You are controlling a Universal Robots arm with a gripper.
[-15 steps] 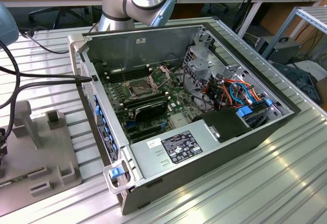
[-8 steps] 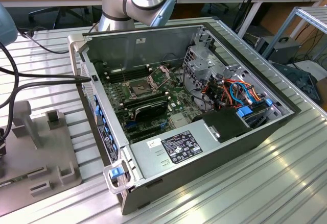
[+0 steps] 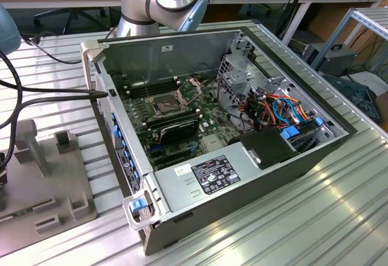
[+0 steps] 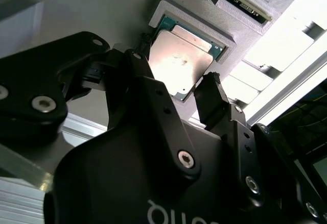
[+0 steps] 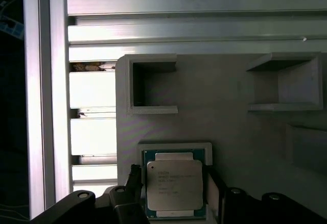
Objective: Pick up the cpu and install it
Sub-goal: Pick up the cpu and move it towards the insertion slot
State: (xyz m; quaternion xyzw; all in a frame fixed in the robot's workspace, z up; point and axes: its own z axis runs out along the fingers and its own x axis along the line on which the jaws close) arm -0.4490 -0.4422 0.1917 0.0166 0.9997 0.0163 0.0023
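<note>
Square silver-capped cpu [image 5: 174,185]: lay flat in recess of grey plastic holder [image 5: 230,127], located for pickup. Black hand [image 5: 173,179]: fingers [image 4: 212,99] apart, straddled cpu, not clamped.

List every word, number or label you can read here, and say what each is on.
cpu: lines of print on its lid, too small to read.
label on the power supply: dense print, too small to read.
gripper: pale lettering, cut off at the picture's edge, unreadable.
Nothing can be quoted.
</note>
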